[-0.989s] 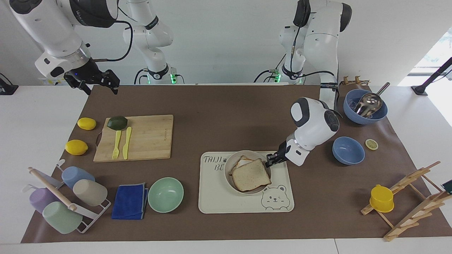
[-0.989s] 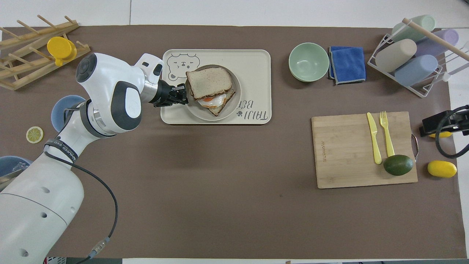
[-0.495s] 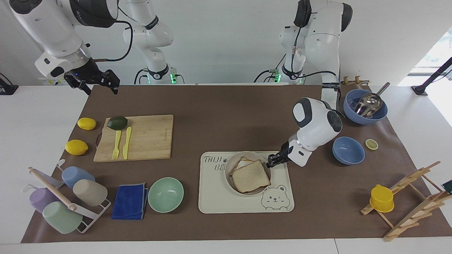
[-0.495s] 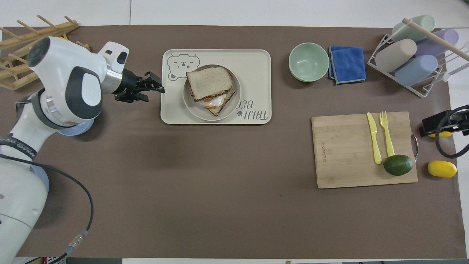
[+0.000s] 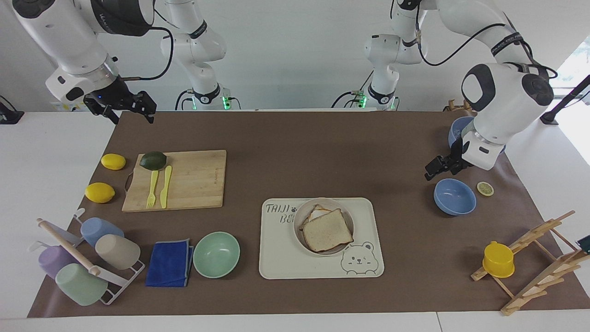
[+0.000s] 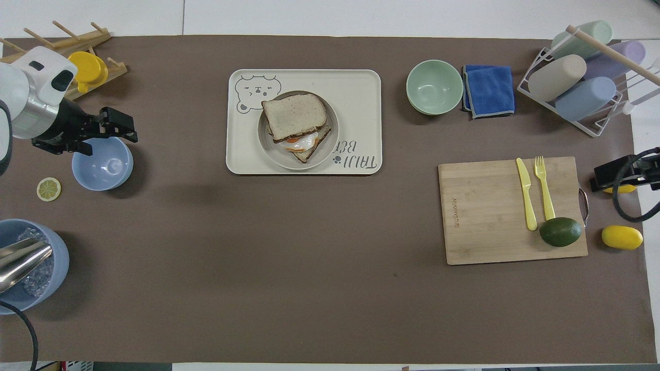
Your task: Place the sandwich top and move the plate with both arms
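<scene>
The sandwich top (image 5: 327, 229) lay on the egg slice in the plate (image 5: 300, 216), so placing looked done. The left pincer (image 5: 435, 167) hung empty, fingers apart, over the blue bowl (image 5: 454, 197). The right pincer (image 5: 126, 107), also apart, waited over the bench corner

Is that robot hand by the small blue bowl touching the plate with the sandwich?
Apart. The facing view shows the left gripper over the blue bowl, bare mat between it and the plate.
</scene>
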Robot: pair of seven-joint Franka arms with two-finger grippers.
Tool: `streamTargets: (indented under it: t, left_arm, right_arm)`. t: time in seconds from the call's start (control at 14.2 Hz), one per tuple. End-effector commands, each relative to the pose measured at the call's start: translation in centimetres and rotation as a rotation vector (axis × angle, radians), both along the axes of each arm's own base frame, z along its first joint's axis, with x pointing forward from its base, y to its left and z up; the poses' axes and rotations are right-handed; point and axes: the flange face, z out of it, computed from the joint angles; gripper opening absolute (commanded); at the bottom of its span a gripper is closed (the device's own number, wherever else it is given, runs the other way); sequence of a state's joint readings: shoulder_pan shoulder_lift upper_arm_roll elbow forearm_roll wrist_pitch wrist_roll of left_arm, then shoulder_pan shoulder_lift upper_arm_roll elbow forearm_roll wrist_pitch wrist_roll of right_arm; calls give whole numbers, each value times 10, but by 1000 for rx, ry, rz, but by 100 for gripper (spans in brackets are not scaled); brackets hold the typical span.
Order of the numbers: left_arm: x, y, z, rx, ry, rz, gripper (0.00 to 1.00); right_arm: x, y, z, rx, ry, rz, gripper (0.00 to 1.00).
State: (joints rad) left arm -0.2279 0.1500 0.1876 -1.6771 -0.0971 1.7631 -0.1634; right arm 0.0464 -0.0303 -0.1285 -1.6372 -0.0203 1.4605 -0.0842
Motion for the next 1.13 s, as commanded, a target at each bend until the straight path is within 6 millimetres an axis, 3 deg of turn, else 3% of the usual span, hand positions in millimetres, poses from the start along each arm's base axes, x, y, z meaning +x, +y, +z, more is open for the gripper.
streamTargets:
  t: [0.0,0.14,0.42,0.57,0.71,0.78,0.92,1.06]
  left_arm:
    - [-40,10,48,80,12,-89,100]
    - [-58,43,72,72,23,-119,100]
    - [-75,33,82,100,106,-220,100]
    - [-73,30,96,96,106,-232,100]
    - [-64,27,90,81,118,-234,100]
    - [-65,23,97,69,122,-239,100]
    - [-64,19,130,55,121,-238,100]
    - [-56,19,136,35,33,-197,100]
  right_arm:
    - [-3,1,0,34,-6,6,100]
    - [-3,1,0,34,-6,6,100]
    - [-3,1,0,34,-6,6,100]
    - [-3,1,0,34,-6,6,100]
    - [-3,1,0,34,-6,6,100]
    - [-3,1,0,34,-6,6,100]
    - [-3,1,0,34,-6,6,100]
    - [-3,1,0,34,-6,6,100]
